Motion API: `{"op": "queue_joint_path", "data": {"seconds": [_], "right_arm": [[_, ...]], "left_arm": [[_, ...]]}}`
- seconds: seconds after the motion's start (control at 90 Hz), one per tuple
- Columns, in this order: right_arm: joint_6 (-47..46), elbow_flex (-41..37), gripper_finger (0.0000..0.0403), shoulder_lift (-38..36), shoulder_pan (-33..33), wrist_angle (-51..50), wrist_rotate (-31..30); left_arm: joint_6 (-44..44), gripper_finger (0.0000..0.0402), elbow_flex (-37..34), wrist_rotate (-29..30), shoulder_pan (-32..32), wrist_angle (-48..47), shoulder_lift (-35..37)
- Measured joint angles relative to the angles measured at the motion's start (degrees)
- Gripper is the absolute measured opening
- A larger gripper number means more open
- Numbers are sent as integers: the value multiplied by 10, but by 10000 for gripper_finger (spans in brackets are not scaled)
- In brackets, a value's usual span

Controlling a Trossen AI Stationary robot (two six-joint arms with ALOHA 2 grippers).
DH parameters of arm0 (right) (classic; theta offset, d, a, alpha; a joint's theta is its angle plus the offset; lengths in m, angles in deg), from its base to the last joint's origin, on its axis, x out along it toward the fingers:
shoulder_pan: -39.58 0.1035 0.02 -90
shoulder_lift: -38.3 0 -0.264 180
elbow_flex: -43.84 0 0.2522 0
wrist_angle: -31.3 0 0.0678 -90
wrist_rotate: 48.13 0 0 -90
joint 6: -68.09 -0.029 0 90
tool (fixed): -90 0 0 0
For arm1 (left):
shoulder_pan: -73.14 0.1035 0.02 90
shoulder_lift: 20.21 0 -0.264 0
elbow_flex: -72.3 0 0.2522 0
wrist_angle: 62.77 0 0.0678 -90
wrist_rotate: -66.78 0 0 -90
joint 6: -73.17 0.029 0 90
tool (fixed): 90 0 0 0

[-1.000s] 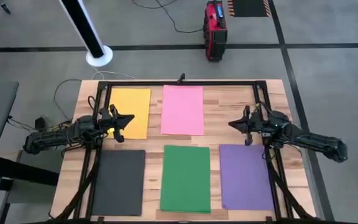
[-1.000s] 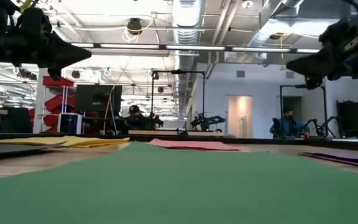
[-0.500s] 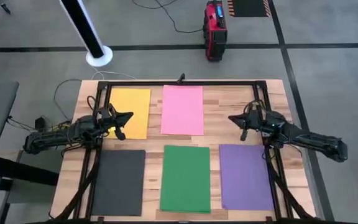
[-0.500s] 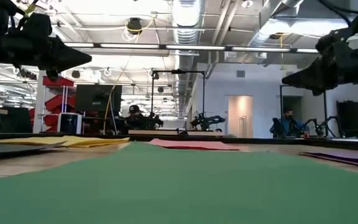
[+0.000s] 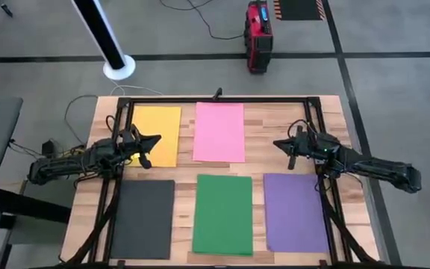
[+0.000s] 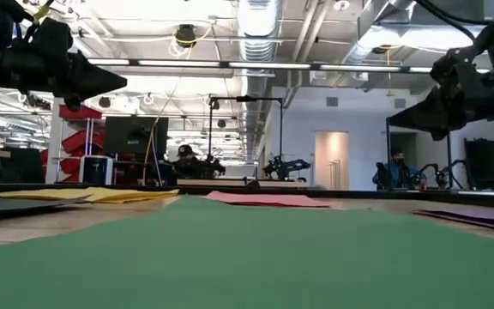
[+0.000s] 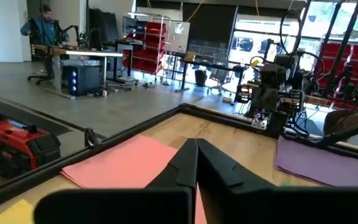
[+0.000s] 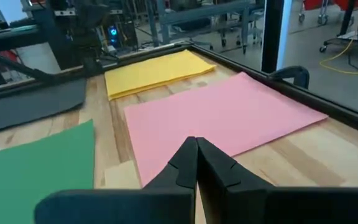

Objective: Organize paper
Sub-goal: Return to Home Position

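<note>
On the wooden desk, the left hand hangs above the left side of the yellow rectangular paper stack, well clear of it; its two dark fingers are pressed together, tip to tip, with nothing between them. The yellow stack lies at the far left, with the dark grey rectangular paper sheet nearer the front. Right of the yellow lies the pink rectangular paper sheet, with the green rectangular paper sheet in front of it. The purple rectangular paper sheet lies flat at the front right. The right hand hangs over bare wood just beside the pink sheet, fingers likewise together and gripping nothing.
</note>
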Motion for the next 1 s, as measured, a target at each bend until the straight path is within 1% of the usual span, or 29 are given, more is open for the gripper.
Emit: {"op": "queue_joint_path", "data": {"seconds": [0.122, 1.0], "right_arm": [[0, 0, 0, 0, 0, 0, 0], [0, 0, 0, 0, 0, 0, 0]], "left_arm": [[-21, 0, 0, 0, 0, 0, 0], [-23, 0, 0, 0, 0, -1, 0]]}}
